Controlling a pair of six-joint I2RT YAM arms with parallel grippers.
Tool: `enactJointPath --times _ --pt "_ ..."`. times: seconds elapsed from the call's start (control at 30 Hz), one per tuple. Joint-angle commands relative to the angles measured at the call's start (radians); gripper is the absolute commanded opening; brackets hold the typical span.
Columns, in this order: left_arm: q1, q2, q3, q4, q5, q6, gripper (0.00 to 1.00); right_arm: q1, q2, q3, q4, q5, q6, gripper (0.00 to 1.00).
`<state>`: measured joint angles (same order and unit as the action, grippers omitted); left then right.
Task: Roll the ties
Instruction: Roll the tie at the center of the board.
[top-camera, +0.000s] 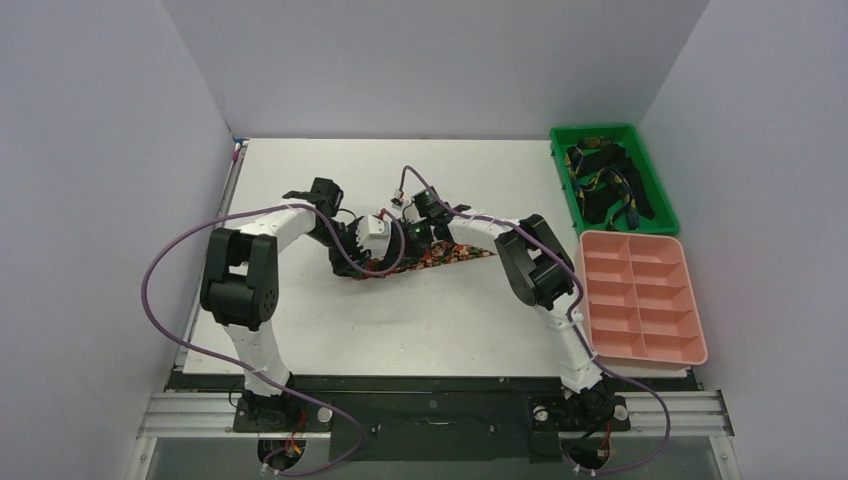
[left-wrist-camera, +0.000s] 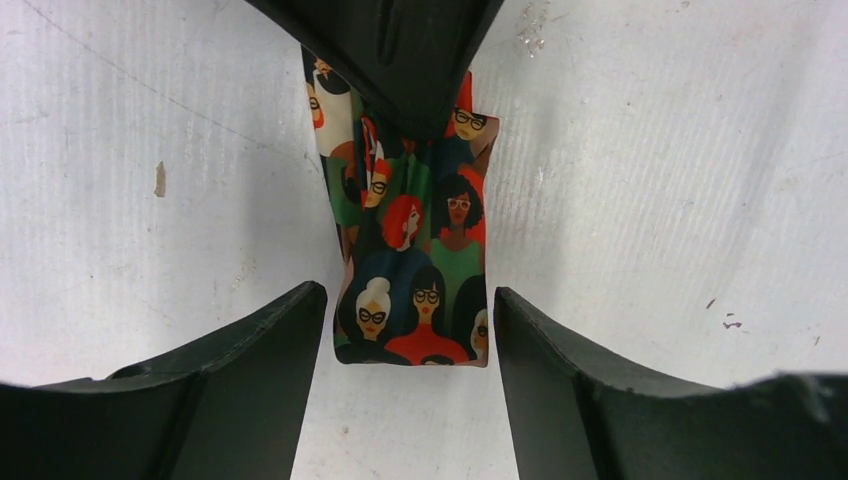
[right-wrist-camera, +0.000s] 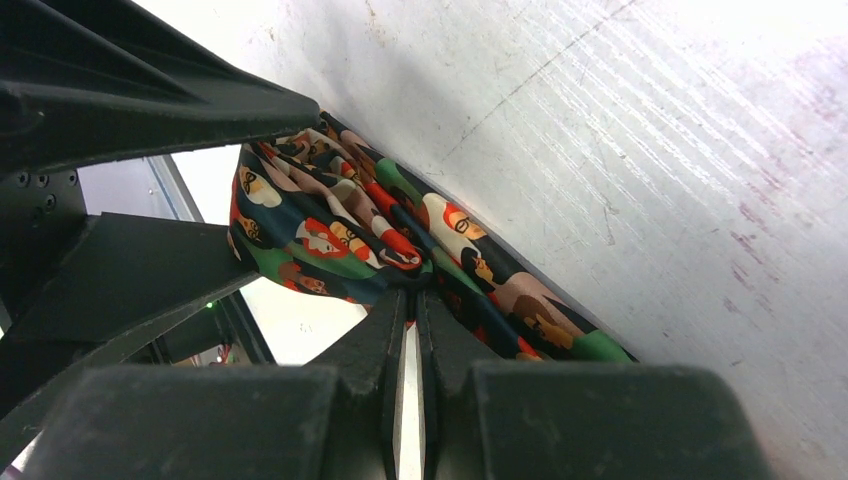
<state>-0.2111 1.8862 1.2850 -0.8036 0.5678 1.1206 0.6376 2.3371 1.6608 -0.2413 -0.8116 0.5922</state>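
- Over on the left, the left gripper (left-wrist-camera: 408, 296) stands released. Its two black fingers are spread on either side of the folded end of a dark fabric necktie printed with red, green and cream cartoon faces (left-wrist-camera: 420, 210), just beside the cloth and not squeezing it.
- The necktie lies between the arms, mid-way across the white tabletop (top-camera: 330, 330). One end is doubled over into a short flat fold, and the remainder trails off to the right along the table.
- Just right of that fold, the right gripper (right-wrist-camera: 410, 296) is clenched on the necktie, its tips pinched together with cloth bunched around them.
- To my eye the roll has barely begun. With one pinch holding it, the fold may spring open, since the fabric looks smooth and limp.
- If the left gripper closes off-centre, it could catch a single layer, and the roll would come out skewed.
- Both sets of fingers are crowded together. A careless turn could knock them against each other or drag the necktie sideways.
- At the far right, a green plastic bin (top-camera: 612, 131) holds more dark ties (top-camera: 605, 185) in a tangle. A pink compartmented tray (top-camera: 630, 236) sits just nearer.
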Motion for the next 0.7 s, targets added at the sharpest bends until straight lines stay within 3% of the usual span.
enactJointPath --times 0.0,0.17,0.23,0.47,0.67 --pt "-0.001 -0.003 0.001 -0.061 0.041 0.06 0.57 0.001 0.014 -0.023 -0.117 0.157 -0.072 0.0" --pt "-0.015 -0.008 0.038 -0.096 0.07 0.053 0.34 0.002 0.015 -0.018 -0.121 0.161 -0.074 0.0" --pt "-0.03 -0.027 0.047 -0.072 0.087 0.032 0.29 0.004 0.015 -0.017 -0.122 0.161 -0.075 0.0" --pt "-0.096 -0.023 0.071 0.004 0.073 -0.056 0.25 0.005 0.017 -0.012 -0.122 0.153 -0.082 0.0" --pt "-0.161 0.035 0.097 0.072 -0.011 -0.104 0.29 0.007 0.009 -0.013 -0.118 0.129 -0.09 0.0"
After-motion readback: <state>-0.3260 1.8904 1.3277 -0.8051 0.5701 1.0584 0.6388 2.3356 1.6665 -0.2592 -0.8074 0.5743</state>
